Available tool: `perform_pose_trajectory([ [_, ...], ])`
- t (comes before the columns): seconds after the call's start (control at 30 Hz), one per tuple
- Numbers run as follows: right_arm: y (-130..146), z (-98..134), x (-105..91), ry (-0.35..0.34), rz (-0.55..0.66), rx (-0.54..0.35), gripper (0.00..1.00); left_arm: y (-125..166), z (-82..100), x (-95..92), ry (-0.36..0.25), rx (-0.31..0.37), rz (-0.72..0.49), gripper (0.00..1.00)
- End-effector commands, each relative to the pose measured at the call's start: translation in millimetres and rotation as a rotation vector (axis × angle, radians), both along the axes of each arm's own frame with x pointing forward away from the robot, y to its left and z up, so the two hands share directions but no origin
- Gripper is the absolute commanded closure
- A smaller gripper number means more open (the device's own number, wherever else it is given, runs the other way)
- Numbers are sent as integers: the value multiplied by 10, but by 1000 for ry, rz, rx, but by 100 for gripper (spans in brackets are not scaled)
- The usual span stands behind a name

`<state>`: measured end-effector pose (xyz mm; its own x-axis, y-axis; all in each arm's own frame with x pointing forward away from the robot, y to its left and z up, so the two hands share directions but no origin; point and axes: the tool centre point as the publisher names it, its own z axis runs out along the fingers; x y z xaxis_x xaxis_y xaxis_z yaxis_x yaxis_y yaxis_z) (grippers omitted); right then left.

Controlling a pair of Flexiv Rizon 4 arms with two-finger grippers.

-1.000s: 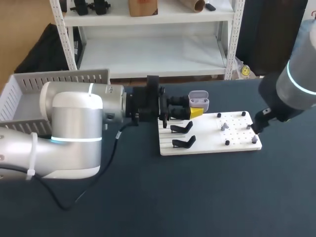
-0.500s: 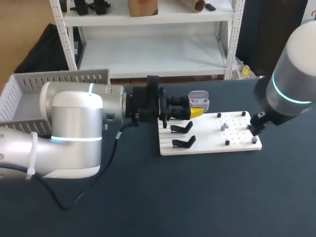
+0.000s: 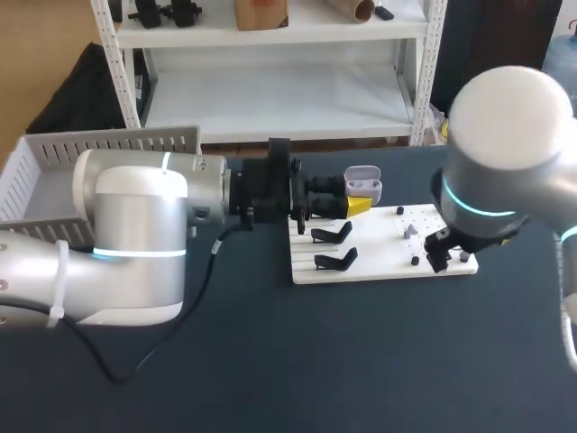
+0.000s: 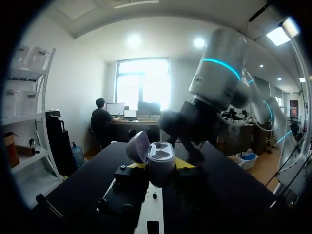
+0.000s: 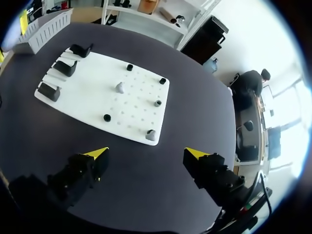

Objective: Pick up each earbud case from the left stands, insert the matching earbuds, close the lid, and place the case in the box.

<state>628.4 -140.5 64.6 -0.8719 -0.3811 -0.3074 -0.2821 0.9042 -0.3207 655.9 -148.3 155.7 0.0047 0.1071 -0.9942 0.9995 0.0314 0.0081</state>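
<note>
Case in hand, lid up: my left gripper [image 4: 160,165] pinches the pale earbud case [image 4: 161,155] by its lower body from both sides. It holds the case in the air over the stand end of the white board [image 3: 379,262], just above the black stands [image 3: 334,248]. Gripping low leaves the lid [image 4: 138,146] free to hang open and keeps the two sockets facing outward, which I judge is so my other arm can reach them. My right gripper [image 5: 147,155] hangs over the dark table just off the board's near edge, at the opposite end from the stands, with its fingers spread wide and nothing between them. That spread suits coming down around one small piece. The closest is a gray earbud [image 5: 151,135] standing at the board's near edge; a second gray one [image 5: 120,87] sits nearer the board's middle, among small black pieces [image 5: 107,117]. Gray looks like the match for this pale case, so I take the step in hand to be fetching the first bud. The box [image 3: 108,144] waits beyond the board's stand end, beside my left arm, with this case not yet in it.
</note>
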Motion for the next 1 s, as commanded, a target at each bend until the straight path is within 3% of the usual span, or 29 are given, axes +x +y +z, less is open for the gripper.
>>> perform_pose_trajectory([
  [0.03, 33, -89, 68, 9, 12, -42, 0, 0, -6, -4, -2, -4, 3, 100],
  [0.33, -26, -218, 75, 40, 29, -97, 0, 0, -6, -4, -2, -4, 3, 100],
  [0.4, -34, -249, 72, 46, 21, -99, 12, 0, -6, -4, -2, -4, 3, 100],
  [0.47, -41, -282, 72, 50, 15, -97, 15, 0, -6, -4, -2, -4, 3, 100],
  [0.53, -48, -319, 78, 61, 9, -91, 28, 0, -6, -4, -2, -4, 3, 100],
  [0.73, -108, -402, 195, 66, -14, -98, 45, 0, -6, -4, -2, -4, 3, 100],
  [1.0, -123, -419, 287, 67, -57, -92, 52, 0, -6, -4, -2, -4, 3, 100],
])
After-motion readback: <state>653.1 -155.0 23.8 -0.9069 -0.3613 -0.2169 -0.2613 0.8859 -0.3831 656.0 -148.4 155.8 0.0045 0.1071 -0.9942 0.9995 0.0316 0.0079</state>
